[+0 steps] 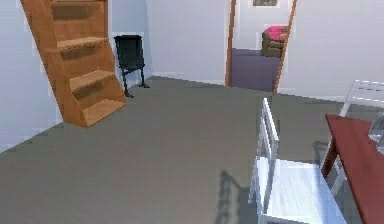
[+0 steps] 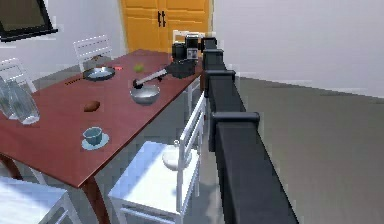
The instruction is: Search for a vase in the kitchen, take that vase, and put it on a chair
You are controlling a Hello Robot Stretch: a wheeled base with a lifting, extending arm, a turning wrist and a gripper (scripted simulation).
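Far left of the arm side view, on the red-brown tabletop (image 2: pixel 120 118): clear glass vessels (image 2: pixel 15 100), then a cup on a saucer (image 2: pixel 92 136), a shallow bowl (image 2: pixel 100 72) and a grey pan (image 2: pixel 146 95). End effector (image 2: pixel 160 73) at the tabletop's far part, with tableware lying behind it. Not possible to tell how the fingers stand or whether anything is held. Further right, a small pale vessel (image 2: pixel 175 156), round-bodied with a narrow neck, judged to be the vase. Found upright on the seat of a white chair (image 2: pixel 196 120), close to the backrest. Judged light, rigid, smooth-skinned and breakable. Best taken around the belly just under the neck, with a gentle grip, from above or from the seat's open side. Backrest slats and the dark arm (image 2: pixel 240 150) close on its right, narrowing any approach from there.
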